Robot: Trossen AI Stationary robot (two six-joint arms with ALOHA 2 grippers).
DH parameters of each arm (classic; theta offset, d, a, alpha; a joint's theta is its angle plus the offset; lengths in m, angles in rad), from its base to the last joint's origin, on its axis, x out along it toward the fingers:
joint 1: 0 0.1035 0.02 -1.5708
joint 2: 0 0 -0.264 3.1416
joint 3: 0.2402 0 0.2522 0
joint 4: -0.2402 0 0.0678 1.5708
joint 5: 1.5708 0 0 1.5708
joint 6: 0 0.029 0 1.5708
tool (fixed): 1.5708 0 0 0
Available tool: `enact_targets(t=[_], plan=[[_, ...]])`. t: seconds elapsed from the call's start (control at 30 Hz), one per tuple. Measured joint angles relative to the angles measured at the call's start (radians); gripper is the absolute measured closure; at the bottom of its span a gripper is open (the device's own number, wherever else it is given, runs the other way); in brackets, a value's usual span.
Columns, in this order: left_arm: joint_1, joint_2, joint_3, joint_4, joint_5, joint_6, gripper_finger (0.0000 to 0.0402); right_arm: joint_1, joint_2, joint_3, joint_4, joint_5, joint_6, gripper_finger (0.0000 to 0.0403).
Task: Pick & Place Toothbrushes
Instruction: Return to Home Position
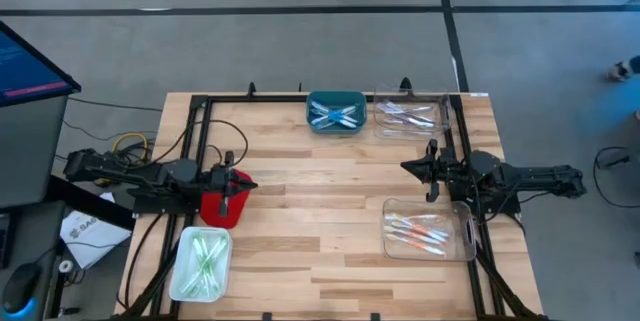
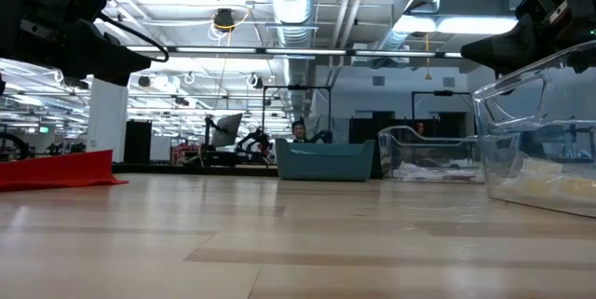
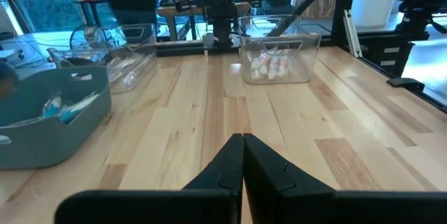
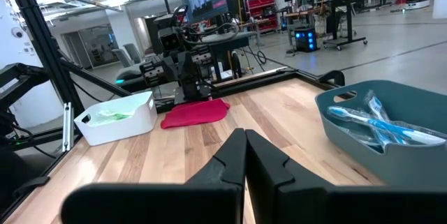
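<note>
Toothbrushes (image 1: 336, 114) lie sorted in bins (image 1: 335, 95) at the tabletop's (image 1: 300, 191) 12, 1, 4 and 7 o'clock, left jaws and right jaws closed tip to tip, holding nothing; the right arm (image 1: 500, 174), at rest, could clip the 4 o'clock clear bin (image 1: 428, 204) beside it.

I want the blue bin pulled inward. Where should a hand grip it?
Probably from above, pinching the long wall of the blue bin that faces the middle of the table: it stands upright, open-topped, thin-rimmed, and its toothbrushes lie crossed mid-bin.
</note>
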Motion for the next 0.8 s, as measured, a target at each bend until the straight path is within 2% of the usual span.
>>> enact_targets(t=[0.8], plan=[[0.000,0.000,0.000,0.020,0.000,0.000,0.0400,0.000,0.000,0.000,0.000,0.000,0.000,0.0403]])
